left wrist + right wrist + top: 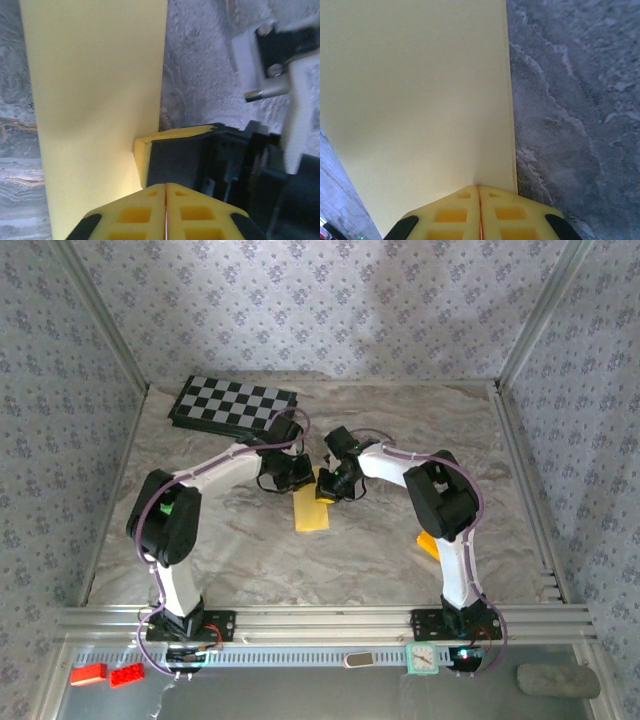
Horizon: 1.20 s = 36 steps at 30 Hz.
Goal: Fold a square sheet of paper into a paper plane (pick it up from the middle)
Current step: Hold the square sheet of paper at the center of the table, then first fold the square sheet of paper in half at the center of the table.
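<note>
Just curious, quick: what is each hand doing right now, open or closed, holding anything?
Left hand: closed, empty, above the yellow paper.
Right hand: closed, pinching the same paper.

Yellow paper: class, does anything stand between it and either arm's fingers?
Nothing visible does. The right fingers are shut on the yellow paper itself. The left fingers are shut in the air above it, with one of the right fingers close beside them, not in between.

paper (311, 510): plain pale yellow | checkerboard (232, 403): black-white checks | table (350, 550): grey marbled | walls (300, 310): grey floral print
</note>
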{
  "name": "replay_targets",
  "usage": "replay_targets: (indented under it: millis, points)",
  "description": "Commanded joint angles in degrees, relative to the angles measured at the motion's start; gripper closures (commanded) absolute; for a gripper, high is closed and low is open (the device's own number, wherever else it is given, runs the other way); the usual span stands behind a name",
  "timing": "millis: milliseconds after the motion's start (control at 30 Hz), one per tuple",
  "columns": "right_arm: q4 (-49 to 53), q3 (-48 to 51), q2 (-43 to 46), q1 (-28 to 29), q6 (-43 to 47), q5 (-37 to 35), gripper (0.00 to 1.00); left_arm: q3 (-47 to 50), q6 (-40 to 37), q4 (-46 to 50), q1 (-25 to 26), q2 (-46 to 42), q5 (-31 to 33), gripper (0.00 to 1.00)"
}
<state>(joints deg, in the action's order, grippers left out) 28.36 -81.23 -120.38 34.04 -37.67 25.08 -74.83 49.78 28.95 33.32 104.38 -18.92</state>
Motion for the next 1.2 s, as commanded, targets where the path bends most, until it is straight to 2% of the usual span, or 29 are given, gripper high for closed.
replay_targets:
  millis: [0,67,400,667,967,1167]
  points:
    - [8.7,3.5,-7.2,0.9,-0.2,-10.1,0.92,0.7,-0.6,-0.8,0.0,2.5,-2.3,0.97]
    - [9.0,3.1,-7.5,0.9,-0.3,-10.2,0.92,1.0,-0.7,-0.7,0.0,3.8,-2.5,1.00]
    - [9.3,2.6,-8.2,0.9,-0.5,-10.2,0.92,2.4,-1.8,-2.1,0.0,7.8,-3.6,1.00]
    - [11.3,2.9,-9.3,0.6,-0.2,-12.1,0.93,4.5,-6.3,0.1,-1.1,9.5,-2.0,1.00]
    - [14.6,3.1,-10.1,0.1,1.0,-15.6,0.93,5.4,-15.4,2.7,-5.4,9.1,-2.2,1.00]
    - [14.7,3.2,-10.2,-0.1,1.2,-16.4,0.93,7.9,-17.7,3.1,-9.6,6.6,-2.3,1.00]
